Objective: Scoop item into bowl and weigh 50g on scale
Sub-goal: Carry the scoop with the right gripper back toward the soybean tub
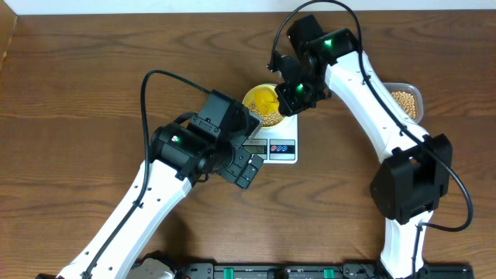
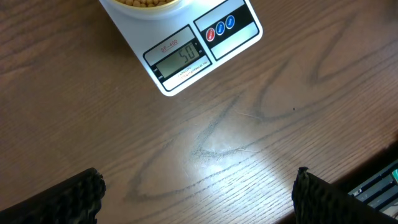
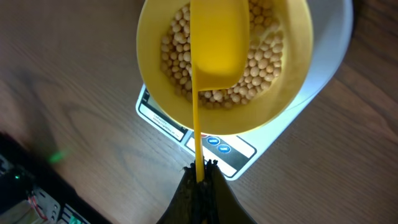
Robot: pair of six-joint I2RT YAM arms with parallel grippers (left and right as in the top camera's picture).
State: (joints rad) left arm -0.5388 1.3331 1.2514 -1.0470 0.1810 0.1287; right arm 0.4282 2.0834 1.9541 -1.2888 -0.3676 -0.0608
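Note:
The pale-yellow bowl stands on the white scale and holds a layer of tan beans. In the left wrist view the scale has a display that reads 50. My right gripper is shut on the thin handle of a bright yellow scoop. The scoop's cup hangs over the bowl, open side down. Seen from overhead, the right gripper is at the right edge of the bowl. My left gripper is open over bare table in front of the scale, holding nothing.
A clear plastic tub with more beans sits at the far right, behind the right arm. The left arm's body hangs just left of the scale. A dark rail runs along the table's front edge.

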